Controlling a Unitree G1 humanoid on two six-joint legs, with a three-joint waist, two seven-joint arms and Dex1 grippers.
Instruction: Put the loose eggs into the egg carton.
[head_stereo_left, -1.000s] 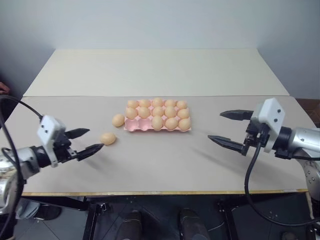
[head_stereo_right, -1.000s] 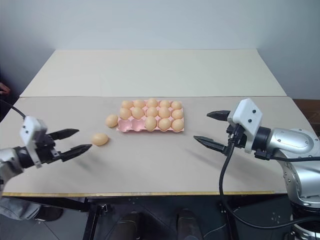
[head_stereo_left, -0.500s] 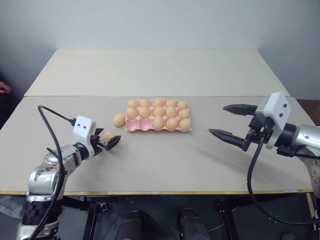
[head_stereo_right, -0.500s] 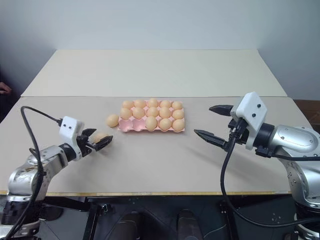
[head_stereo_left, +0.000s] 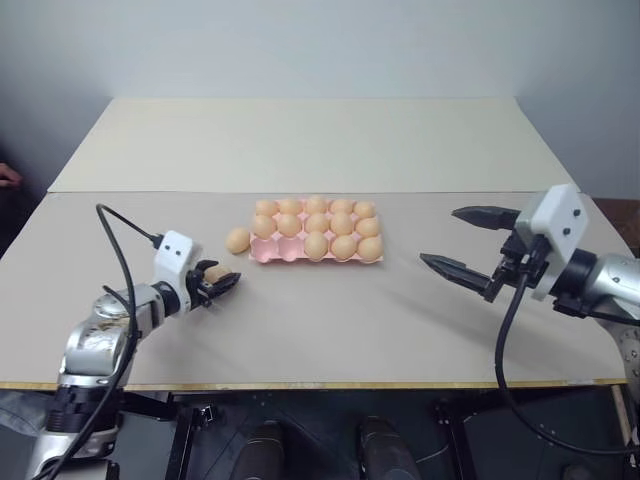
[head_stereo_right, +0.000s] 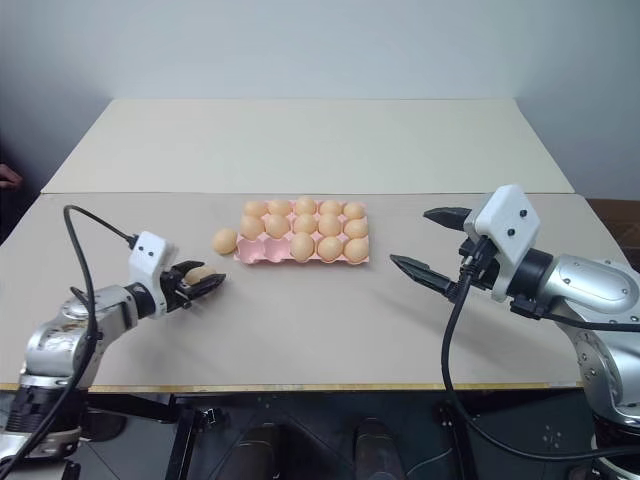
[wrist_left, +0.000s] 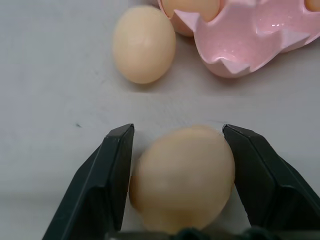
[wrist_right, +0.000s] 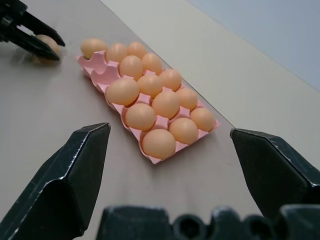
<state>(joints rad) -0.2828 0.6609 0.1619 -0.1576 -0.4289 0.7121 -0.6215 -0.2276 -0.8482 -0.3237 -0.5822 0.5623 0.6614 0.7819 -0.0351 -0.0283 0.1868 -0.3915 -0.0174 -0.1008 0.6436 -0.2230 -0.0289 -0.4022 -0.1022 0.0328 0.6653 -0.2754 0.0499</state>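
My left gripper (wrist_left: 177, 137) closes around one loose egg (wrist_left: 182, 177) on the table (head_stereo_left: 330, 320); a second egg (head_stereo_left: 237, 240) lies beside the nearly full egg carton (head_stereo_left: 283, 254). My right gripper (head_stereo_left: 470, 243) hangs wide open, empty.

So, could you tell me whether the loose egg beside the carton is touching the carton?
Cannot tell. In the left wrist view that egg meets the egg carton rim at its upper edge, but contact or overlap is unclear.

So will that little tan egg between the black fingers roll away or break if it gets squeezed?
The small smooth tan egg is rounded all over, so it would probably roll on the flat table if nudged. Its smooth skin may slip between the left gripper fingers. If it's a real egg, a hard squeeze could crack it.
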